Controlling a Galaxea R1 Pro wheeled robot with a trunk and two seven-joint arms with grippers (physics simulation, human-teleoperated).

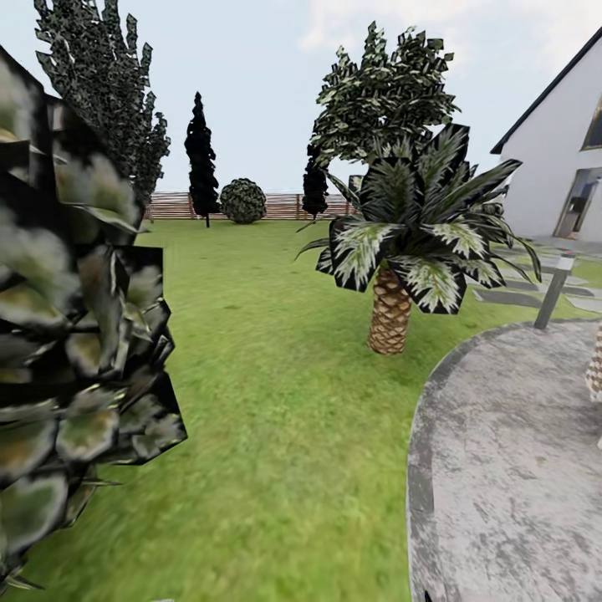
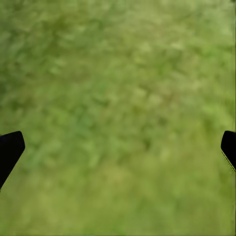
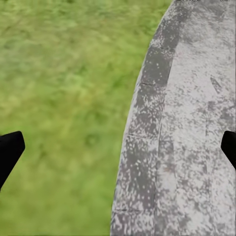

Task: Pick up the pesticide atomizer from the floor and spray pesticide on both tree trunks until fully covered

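A green lawn [image 1: 276,376] bounded by a slatted fence [image 1: 284,205] at 12 o'clock is seen from the head, with a grey paved pad [image 1: 510,468] at 4 o'clock, a small palm [image 1: 410,251] at 1 o'clock and a white house [image 1: 556,159] at 2 o'clock. The left gripper [image 2: 118,150] is held spread wide over blurred grass, and the right gripper [image 3: 118,150] is likewise parted, straddling the pad's curved edge [image 3: 142,147]. The atomizer's place cannot be told.

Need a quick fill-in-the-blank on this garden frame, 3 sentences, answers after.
1. In the head view, the short palm stands on the ___, left of the grey paved area.
2. In the right wrist view, the right end effector hangs over the curved border where grass meets grey ___.
3. At the far end of the lawn, the round bush stands in front of a wooden ___.

Missing words: grass; paving; fence
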